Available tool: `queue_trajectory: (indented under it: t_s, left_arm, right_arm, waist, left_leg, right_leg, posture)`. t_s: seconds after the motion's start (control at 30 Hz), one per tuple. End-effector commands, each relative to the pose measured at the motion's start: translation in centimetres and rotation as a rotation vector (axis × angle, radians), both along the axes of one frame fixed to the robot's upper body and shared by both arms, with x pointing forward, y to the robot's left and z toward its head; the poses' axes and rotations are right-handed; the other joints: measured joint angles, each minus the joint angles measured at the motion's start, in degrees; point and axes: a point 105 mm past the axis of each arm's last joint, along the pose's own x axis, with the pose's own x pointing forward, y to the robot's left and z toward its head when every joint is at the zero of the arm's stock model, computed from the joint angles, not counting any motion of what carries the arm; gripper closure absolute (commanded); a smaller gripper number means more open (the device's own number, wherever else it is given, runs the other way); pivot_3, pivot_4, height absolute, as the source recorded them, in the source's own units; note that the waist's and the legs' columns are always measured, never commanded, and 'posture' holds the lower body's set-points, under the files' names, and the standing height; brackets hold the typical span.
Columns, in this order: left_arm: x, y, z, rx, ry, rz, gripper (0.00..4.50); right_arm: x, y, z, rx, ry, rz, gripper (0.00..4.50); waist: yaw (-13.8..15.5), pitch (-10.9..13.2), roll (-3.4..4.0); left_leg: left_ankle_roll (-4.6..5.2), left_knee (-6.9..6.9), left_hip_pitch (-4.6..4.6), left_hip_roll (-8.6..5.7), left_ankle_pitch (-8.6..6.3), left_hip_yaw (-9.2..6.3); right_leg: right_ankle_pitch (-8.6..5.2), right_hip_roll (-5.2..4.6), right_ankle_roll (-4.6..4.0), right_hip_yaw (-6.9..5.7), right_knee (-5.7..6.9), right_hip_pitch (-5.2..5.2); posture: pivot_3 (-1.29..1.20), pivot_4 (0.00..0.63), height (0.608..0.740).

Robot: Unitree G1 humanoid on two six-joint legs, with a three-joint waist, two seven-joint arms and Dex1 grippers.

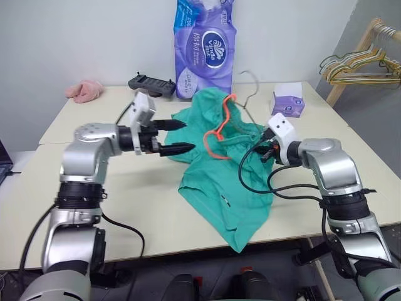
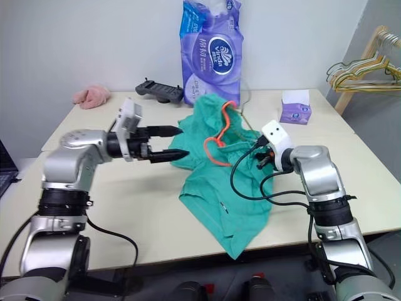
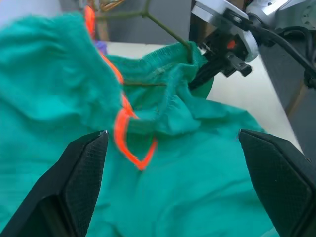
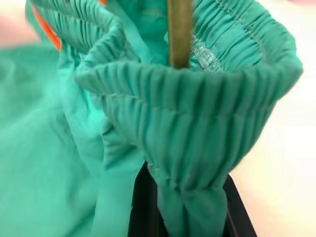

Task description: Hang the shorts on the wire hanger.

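Note:
The teal shorts (image 1: 219, 182) lie bunched on the table, their waistband raised and the orange drawstring (image 1: 216, 135) looping down the front. The thin wire hanger (image 1: 249, 94) sticks up out of the waistband, its lower part hidden in the fabric. My right gripper (image 1: 268, 150) is shut on a fold of the waistband at the shorts' right side; the right wrist view shows the gathered elastic (image 4: 197, 123) pinched between the fingers, with the hanger wire (image 4: 179, 29) just behind. My left gripper (image 1: 190, 136) hovers open, level, just left of the shorts, holding nothing.
At the back stand a purple tissue pack (image 1: 203, 47), a black controller (image 1: 152, 84), a pink cloth (image 1: 84, 91) and a small purple tissue box (image 1: 288, 103). A wooden rack with several hangers (image 1: 360, 66) is off the table to the far right.

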Motion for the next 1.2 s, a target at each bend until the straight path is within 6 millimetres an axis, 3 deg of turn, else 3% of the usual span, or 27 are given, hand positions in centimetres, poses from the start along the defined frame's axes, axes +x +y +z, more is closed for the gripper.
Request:
queue_trajectory:
  t_s: [0.03,0.23,0.37,0.57,0.67,0.8,1.0,1.2]
  left_arm:
    - [0.4,-2.9,1.6,-0.096,-0.083,-0.025,0.05]
    - [0.1,-7.3,1.5,-0.217,-0.107,-0.05,0.05]
    - [-0.3,-8.6,1.6,-0.272,-0.127,-0.051,0.05]
    - [-1.3,-10.2,1.4,-0.283,-0.169,-0.081,0.05]
    - [-1.4,-11.2,0.9,-0.27,-0.177,-0.097,0.05]
    - [-1.5,-12.3,0.4,-0.251,-0.19,-0.111,0.05]
    - [-2.6,-18.1,0.2,-0.257,-0.219,-0.201,0.05]
    - [-4.6,-24.5,1.2,-0.314,-0.256,-0.293,0.05]
  right_arm:
    - [-1.3,-1.1,2.0,0.055,-0.073,-0.092,4.5]
    - [-3.9,-3.8,1.6,0.078,-0.081,-0.247,4.5]
    - [-5.0,-5.1,1.6,0.089,-0.091,-0.328,4.5]
    - [-7.7,-10.5,1.6,0.091,-0.107,-0.636,4.5]
    - [-9.4,-14.8,1.7,0.061,-0.127,-0.856,4.5]
    - [-10.6,-17.4,2.0,0.046,-0.15,-1.005,4.5]
    - [-14.2,-23.6,2.8,-0.008,-0.195,-1.334,4.5]
    - [-15.5,-27.7,4.5,-0.03,-0.263,-1.513,4.5]
  waist:
    - [-0.09,-0.06,0.06]
    - [-1.44,-0.33,0.4]
    - [-3.39,-0.46,0.62]
    - [-5.47,-0.58,0.79]
    - [-6.38,-0.61,0.84]
    - [-7.82,-0.75,1.06]
    - [-10.09,-1.16,1.69]
    - [-14.16,-1.51,2.24]
  left_leg:
    - [0.0,0.0,0.0,0.0,0.0,0.01]
    - [0.01,0.0,0.01,-0.04,-0.01,0.05]
    - [0.02,-0.09,0.04,-0.02,-0.02,0.04]
    - [0.07,-0.26,0.16,-0.04,-0.06,0.14]
    - [0.12,-0.26,0.2,-0.09,-0.11,0.19]
    - [0.32,-0.27,0.4,-0.15,-0.26,0.44]
    - [0.59,-0.64,0.99,-0.25,-0.43,0.48]
    - [1.09,-0.65,1.02,-0.77,-0.82,0.62]
  right_leg:
    - [0.0,0.0,0.0,0.0,-0.01,0.0]
    - [0.0,-0.02,0.0,0.05,-0.08,0.05]
    - [0.0,0.0,0.0,0.07,-0.12,0.06]
    - [-0.11,0.01,0.13,0.47,-0.15,0.06]
    - [-0.16,0.0,0.2,0.56,-0.22,0.06]
    - [-0.21,-0.01,0.29,0.87,-0.24,0.14]
    - [-0.34,0.0,0.49,1.02,-0.82,0.76]
    - [-0.68,-0.36,1.07,1.51,-0.87,0.84]
  posture:
    - [-0.08,0.023,0.74]
    - [-0.18,0.024,0.74]
    - [-0.22,0.025,0.74]
    - [-0.26,0.025,0.74]
    - [-0.29,0.025,0.74]
    - [-0.31,0.026,0.74]
    - [-0.38,0.021,0.74]
    - [-0.41,0.014,0.74]
